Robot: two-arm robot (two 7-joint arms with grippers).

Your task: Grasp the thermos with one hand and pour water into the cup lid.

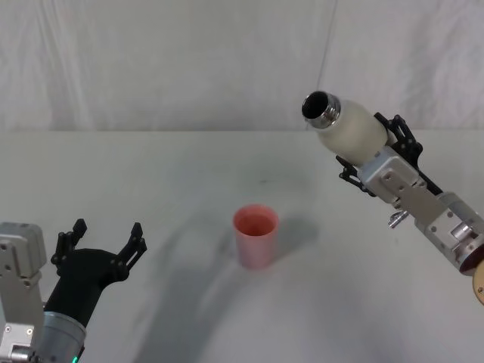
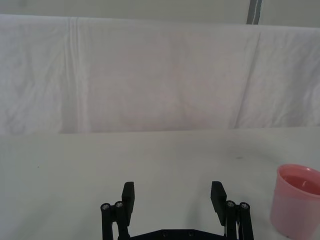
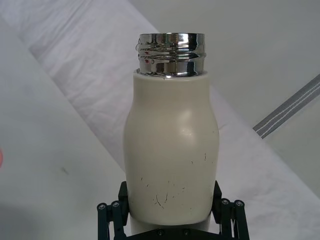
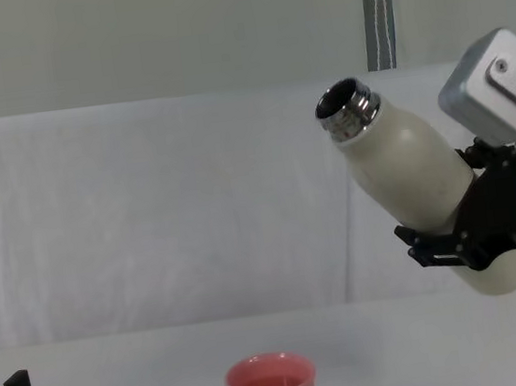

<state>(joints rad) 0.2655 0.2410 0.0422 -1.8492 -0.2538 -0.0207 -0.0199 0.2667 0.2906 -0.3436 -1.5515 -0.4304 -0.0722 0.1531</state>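
Pour step in hand: right hand (image 1: 368, 153) clamped on thermos (image 1: 349, 130), tilted upper right of the head view, neck short of cup lid (image 1: 255, 236) at centre of counter (image 1: 174, 174); next, carry over rim, tip further; left hand (image 1: 104, 243) open, idle lower left.

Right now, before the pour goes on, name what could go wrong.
1. The thermos, held tilted in the right pincer, has its open neck up and to the right of the cup lid, so water might land on the table.
2. The cup lid stands free; the open left pincer is apart from it, so a hard stream might tip it.
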